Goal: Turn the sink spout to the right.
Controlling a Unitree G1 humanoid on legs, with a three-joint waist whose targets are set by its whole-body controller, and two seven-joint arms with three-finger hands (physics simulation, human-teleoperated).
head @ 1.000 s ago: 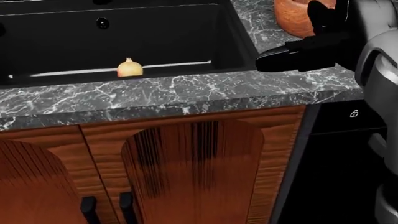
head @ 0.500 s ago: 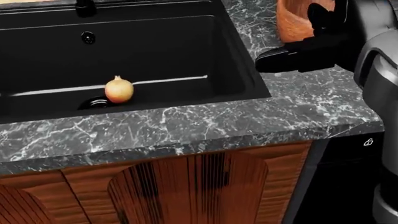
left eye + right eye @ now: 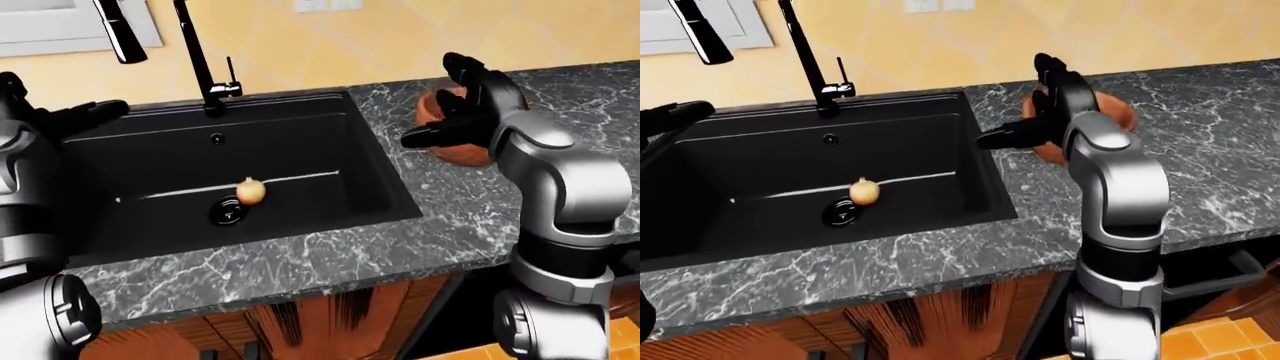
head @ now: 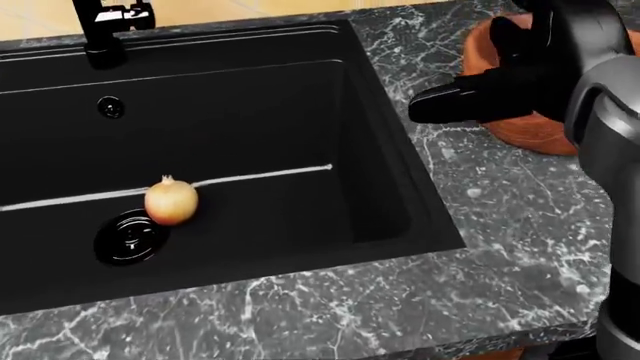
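The black faucet [image 3: 195,56] rises from its base [image 3: 213,103] at the top rim of the black sink [image 3: 385,172]. Its spout end [image 3: 120,34] hangs at the upper left of the left-eye view, over the sink's left side. My right hand [image 3: 445,112] is open and empty, above the counter right of the sink, well right of the faucet. My left hand [image 3: 80,116] is open at the sink's left edge, below the spout end. In the head view only the faucet base [image 4: 100,30] shows.
An onion [image 4: 171,201] lies in the basin beside the drain [image 4: 130,236]. A brown bowl [image 4: 530,127] stands on the dark marble counter [image 3: 470,202] behind my right hand. Wooden cabinet doors [image 3: 940,315] are below the counter.
The whole head view has shifted: the camera moved closer and higher over the sink. The cabinet doors left the picture and the faucet base came in. My right hand kept its open pose.
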